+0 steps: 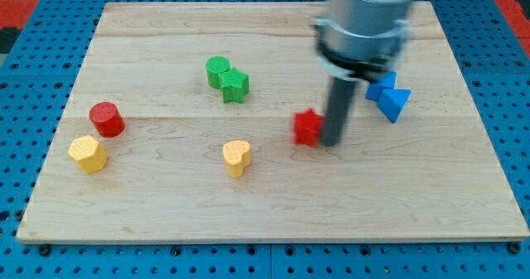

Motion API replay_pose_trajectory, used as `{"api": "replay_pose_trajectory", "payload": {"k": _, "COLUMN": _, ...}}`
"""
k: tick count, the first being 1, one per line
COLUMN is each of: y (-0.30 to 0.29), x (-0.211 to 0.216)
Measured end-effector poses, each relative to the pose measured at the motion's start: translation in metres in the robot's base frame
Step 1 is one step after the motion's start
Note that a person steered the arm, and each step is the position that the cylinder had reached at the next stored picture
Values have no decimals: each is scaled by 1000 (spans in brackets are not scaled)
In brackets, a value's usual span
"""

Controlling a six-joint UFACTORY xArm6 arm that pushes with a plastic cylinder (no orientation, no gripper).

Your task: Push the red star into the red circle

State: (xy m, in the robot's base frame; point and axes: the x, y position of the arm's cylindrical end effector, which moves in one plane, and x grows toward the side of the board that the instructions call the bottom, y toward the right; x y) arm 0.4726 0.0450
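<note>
The red star lies right of the board's middle. My tip stands right against the star's right side, touching or nearly touching it. The red circle stands far off at the view's left, near the board's left edge. The arm's grey body hangs over the upper right of the board and hides what lies behind it.
A yellow hexagon sits just below the red circle. A yellow heart lies below the line between star and circle. A green circle and a green star touch at upper middle. Two blue blocks lie right of my tip.
</note>
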Motion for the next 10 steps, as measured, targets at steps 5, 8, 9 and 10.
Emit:
{"api": "replay_pose_trajectory", "payload": {"k": 5, "y": -109, "x": -61}}
{"api": "replay_pose_trajectory", "payload": {"k": 8, "y": -208, "x": -50}}
{"api": "replay_pose_trajectory", "payload": {"k": 9, "y": -156, "x": -11}}
{"api": "replay_pose_trajectory", "payload": {"k": 10, "y": -188, "x": 96}}
